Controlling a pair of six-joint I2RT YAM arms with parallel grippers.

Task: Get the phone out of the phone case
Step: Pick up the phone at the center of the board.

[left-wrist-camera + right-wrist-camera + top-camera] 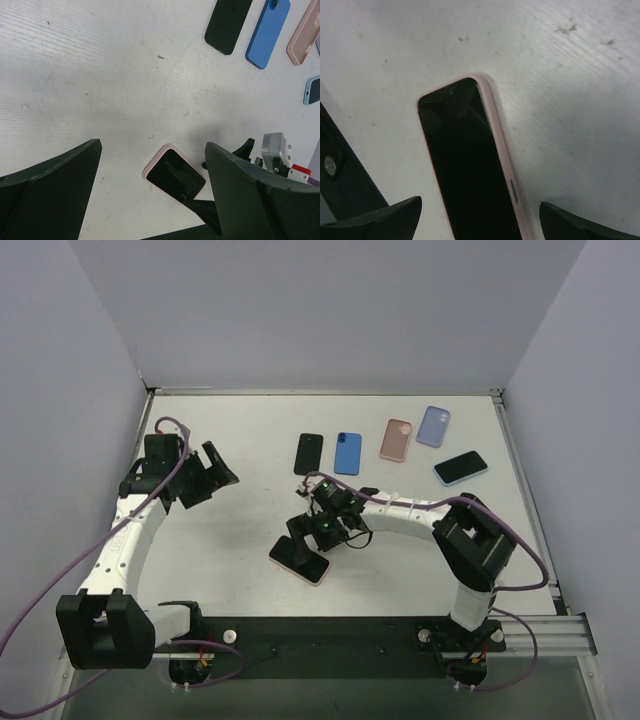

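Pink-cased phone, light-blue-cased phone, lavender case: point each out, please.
Pink-cased phone [465,160]: right wrist view, middle of its dark screen.
Light-blue-cased phone [460,468]: top external view, centre of its screen.
Lavender case [433,426]: top external view, its middle.

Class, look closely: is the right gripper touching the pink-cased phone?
Apart. The right wrist view shows the fingers of the open right gripper on either side of the phone, with bare table between each finger and the case.
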